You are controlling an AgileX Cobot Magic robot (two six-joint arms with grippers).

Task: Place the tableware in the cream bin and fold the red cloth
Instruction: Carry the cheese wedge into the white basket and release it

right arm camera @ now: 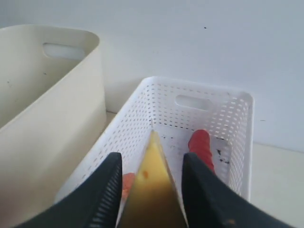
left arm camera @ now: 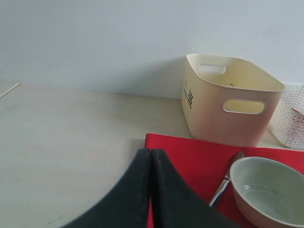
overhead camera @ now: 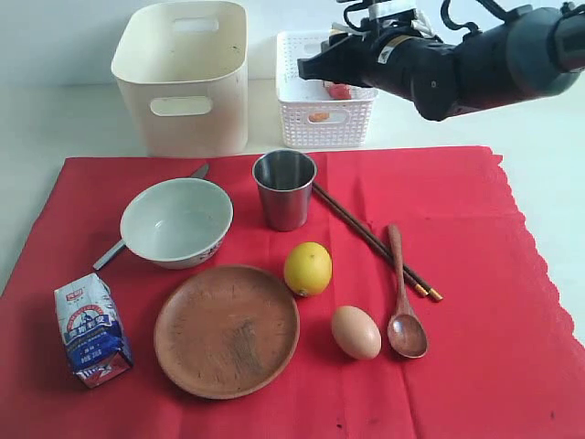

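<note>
My right tool (right arm camera: 152, 160) stood partly open, its jaws clamped on a yellow cheese wedge (right arm camera: 153, 194). It hung over the white lattice basket (right arm camera: 209, 100), far on the table (overhead camera: 548, 119) and just right of the cream bin (overhead camera: 183, 82). To do this well, I judged I should lower the wedge inside the walls, clear of the red sausage (right arm camera: 200, 145), and let go only once it was low.

My left tool (left arm camera: 151, 154) was closed on nothing, well short of the far left corner of the red cloth (overhead camera: 475, 274). On that cloth lay the white bowl (overhead camera: 176, 222), steel cup (overhead camera: 284, 189), brown plate (overhead camera: 226, 329), wooden spoon (overhead camera: 403, 302) and chopsticks (overhead camera: 375, 242).

The knife (overhead camera: 198, 171) was partly hidden by the bowl. The bin's floor was out of sight. An orange bit (overhead camera: 318, 116) in the basket was too small to name. The cloth's near edge was cut off.
</note>
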